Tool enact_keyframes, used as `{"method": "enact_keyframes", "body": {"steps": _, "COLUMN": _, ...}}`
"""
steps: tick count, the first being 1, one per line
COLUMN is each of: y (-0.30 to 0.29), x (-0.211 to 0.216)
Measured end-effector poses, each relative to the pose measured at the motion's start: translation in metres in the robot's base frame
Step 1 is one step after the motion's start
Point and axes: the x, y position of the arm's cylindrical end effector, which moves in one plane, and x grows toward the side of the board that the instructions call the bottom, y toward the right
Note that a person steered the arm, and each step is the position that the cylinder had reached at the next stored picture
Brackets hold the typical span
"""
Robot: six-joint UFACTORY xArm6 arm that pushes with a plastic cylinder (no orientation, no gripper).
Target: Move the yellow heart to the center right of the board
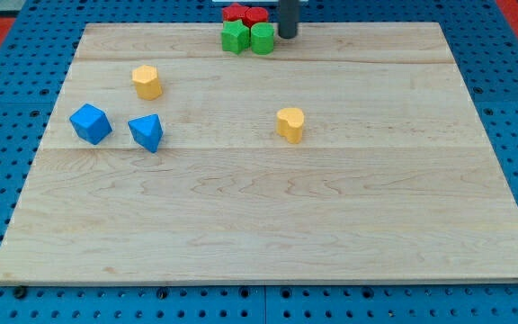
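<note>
The yellow heart (pixel 290 124) lies near the middle of the wooden board (pixel 268 225), a little toward the view's top. My tip (pixel 288 36) rests at the board's top edge, straight above the heart in the view and well apart from it. The tip stands just right of a green block (pixel 262 38).
A second green block (pixel 235 38) and two red blocks (pixel 235 13) (pixel 257 14) cluster at the top edge beside the tip. A yellow hexagon-like block (pixel 147 81), a blue cube (pixel 90 123) and a blue triangular block (pixel 147 132) lie at the view's left.
</note>
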Motion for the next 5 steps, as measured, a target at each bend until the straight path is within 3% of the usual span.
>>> {"method": "enact_keyframes", "body": {"steps": 1, "y": 0.056, "x": 0.029}}
{"method": "enact_keyframes", "body": {"steps": 4, "y": 0.068, "x": 0.049}}
{"method": "enact_keyframes", "body": {"steps": 5, "y": 0.087, "x": 0.080}}
